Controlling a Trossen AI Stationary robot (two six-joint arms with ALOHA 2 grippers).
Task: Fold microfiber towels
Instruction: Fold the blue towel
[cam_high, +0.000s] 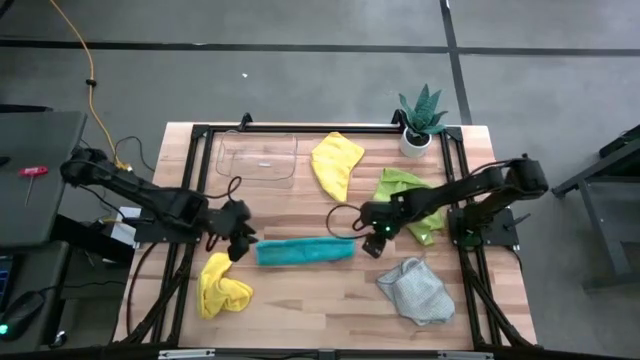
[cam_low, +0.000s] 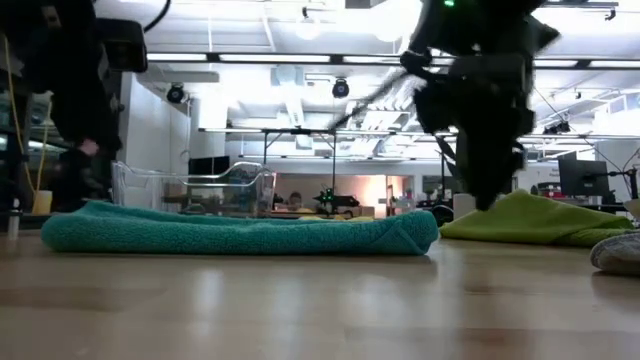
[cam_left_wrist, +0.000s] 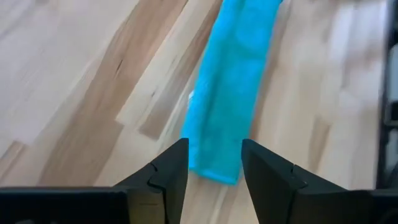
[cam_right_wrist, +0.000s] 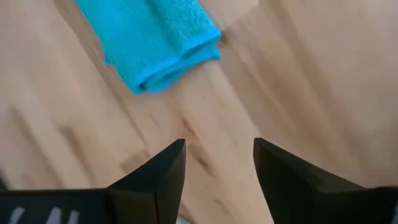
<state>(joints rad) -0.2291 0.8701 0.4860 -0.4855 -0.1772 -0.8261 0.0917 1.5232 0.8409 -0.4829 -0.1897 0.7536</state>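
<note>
I see the teal towel (cam_high: 305, 251) folded into a long narrow strip lying flat on the table (cam_high: 320, 300) between my two grippers. The left gripper (cam_high: 240, 246) hovers just off one short end, fingers spread and empty. The right gripper (cam_high: 375, 243) hangs just beyond the opposite end, fingers likewise spread, gripping nothing. Near the left gripper lies a crumpled yellow towel (cam_high: 222, 286); near the right, a grey towel (cam_high: 416, 291).
</note>
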